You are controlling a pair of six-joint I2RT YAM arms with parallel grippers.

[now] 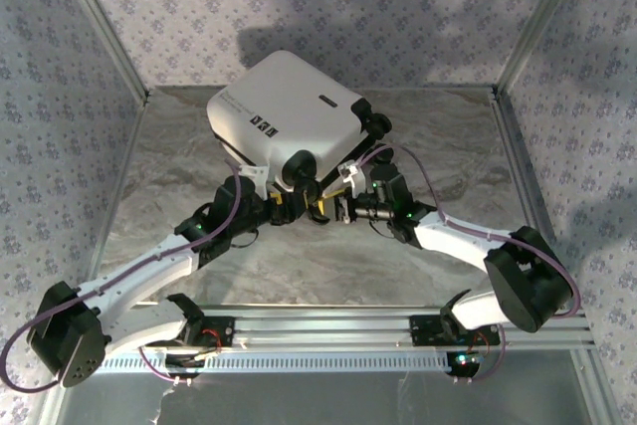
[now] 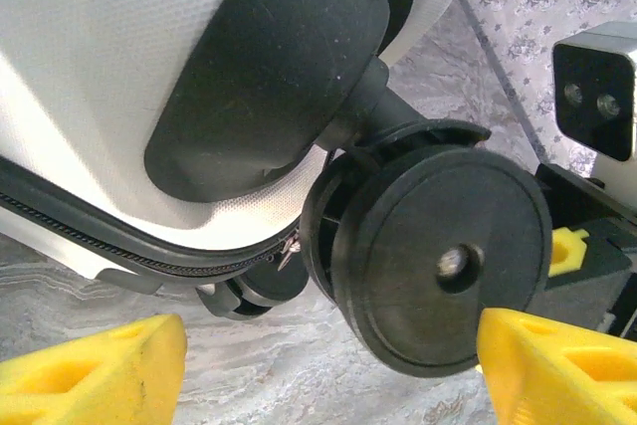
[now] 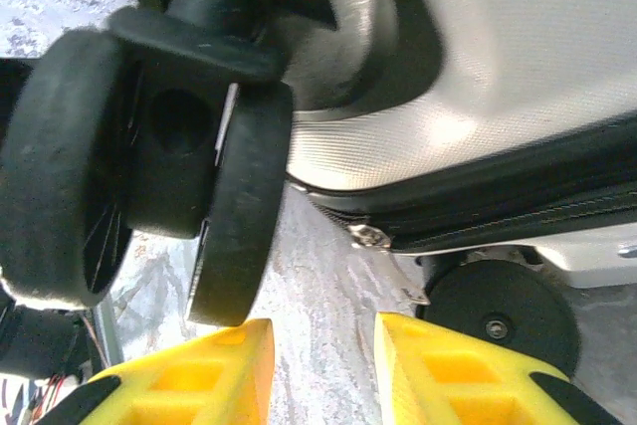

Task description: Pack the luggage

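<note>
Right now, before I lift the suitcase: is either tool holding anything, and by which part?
Nothing is held. The left tool stands open at a wheel; the right tool sits near the zipper pull, its gap empty.

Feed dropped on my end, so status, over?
Left tool open beside a caster wheel. Right tool narrowly open, empty, near the zipper pull. Suitcase closed on the table. No obstruction seen.

The grey marbled desk (image 1: 164,171) takes up the middle of the frame. A metal rail (image 1: 328,323) runs along its lower edge. The white luggage (image 1: 284,111) lies zipped shut on it at upper centre, with its black wheels (image 1: 301,163) facing the frame's bottom.
</note>
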